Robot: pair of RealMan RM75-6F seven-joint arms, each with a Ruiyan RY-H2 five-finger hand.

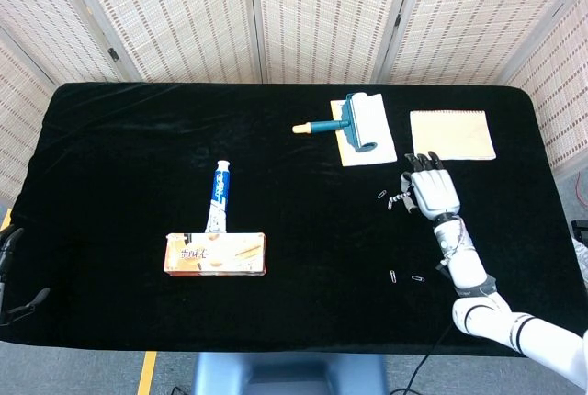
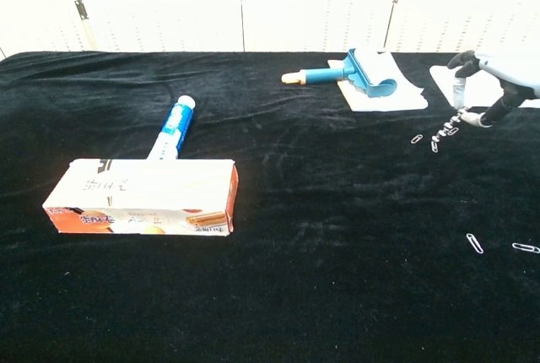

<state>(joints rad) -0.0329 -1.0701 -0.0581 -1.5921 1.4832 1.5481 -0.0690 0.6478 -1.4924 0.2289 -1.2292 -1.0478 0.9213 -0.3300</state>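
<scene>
A short string of shiny beads with a paper clip at its end hangs slantwise from the pinch of the right hand [image 1: 435,193], its free end dropping toward seven o'clock above the black cloth. One loose clip [image 2: 416,138] lies flat just beside that end, at about nine o'clock from it.

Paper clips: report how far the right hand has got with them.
In hand: the right hand pinches a string of beads with a paper clip at its end above the table. Two loose clips lie beside it. Left: two loose clips nearer the robot, untouched. Nothing looks finished.
</scene>
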